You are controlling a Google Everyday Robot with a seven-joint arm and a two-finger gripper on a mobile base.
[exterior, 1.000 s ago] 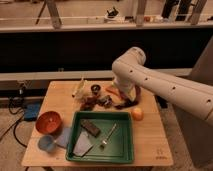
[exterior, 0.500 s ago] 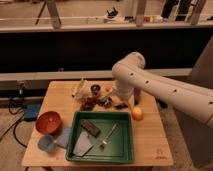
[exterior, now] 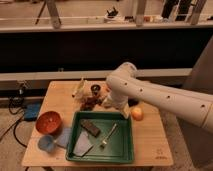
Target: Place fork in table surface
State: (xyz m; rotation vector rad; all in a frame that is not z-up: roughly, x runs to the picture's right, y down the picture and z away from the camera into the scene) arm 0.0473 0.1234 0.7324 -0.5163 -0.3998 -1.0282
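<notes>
The fork [exterior: 109, 135] lies slantwise inside the green tray [exterior: 99, 159], right of middle, its head toward the tray's front. A dark rectangular block [exterior: 91, 127] lies to its left. The table surface [exterior: 149, 140] is light tan wood, with a small dark logo [exterior: 160, 152] near its front right corner. My white arm [exterior: 160, 97] reaches in from the right and bends down. The gripper [exterior: 113, 102] hangs just behind the tray's far edge, above and beyond the fork and not touching it.
An orange fruit [exterior: 136, 113] sits right of the tray's back corner. A red bowl [exterior: 48, 121] and a blue cup [exterior: 46, 143] stand left of the tray. A yellowish item [exterior: 79, 89], a dark cup [exterior: 96, 90] and brown items [exterior: 90, 104] crowd the back.
My arm has come down and shifted a little left, bringing the gripper closer to the tray's far edge. The fork and the other objects have not moved.
</notes>
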